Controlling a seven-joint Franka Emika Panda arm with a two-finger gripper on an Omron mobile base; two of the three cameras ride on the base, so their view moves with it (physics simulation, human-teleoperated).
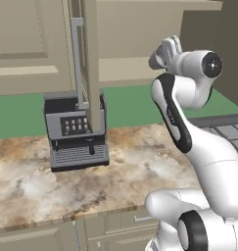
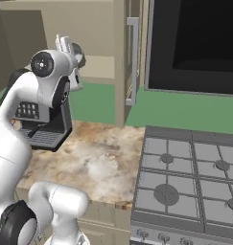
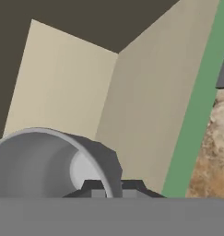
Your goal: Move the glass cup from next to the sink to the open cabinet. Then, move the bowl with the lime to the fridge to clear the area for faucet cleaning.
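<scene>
A marbled brown countertop (image 1: 115,166) runs below a green backsplash (image 1: 22,115) and beige wall cabinets. From my remote station I read the scene left to right.

Left: a grey-and-black espresso machine (image 1: 76,130) stands on the counter against the wall, just under the open cabinet door (image 1: 92,59), whose long silver bar handle (image 1: 77,63) hangs in front of the machine's top.

Centre: the cabinet (image 2: 101,67) stands open, its pale shelf at gripper height. My arm reaches up toward it; the gripper (image 1: 165,53) is raised level with the shelf opening, with the door edge to its left. In the hand view the pincer (image 3: 112,186) is clamped on the rim of the glass cup (image 3: 49,163), a grey translucent cylinder seen from its open mouth; I see nothing inside it. The cup is held in the air before the cabinet's beige inner walls (image 3: 132,110); I cannot tell whether it touches the shelf.

Right: a grey stovetop (image 2: 190,177) with round burners adjoins the counter, below a dark recessed appliance (image 2: 194,43).
</scene>
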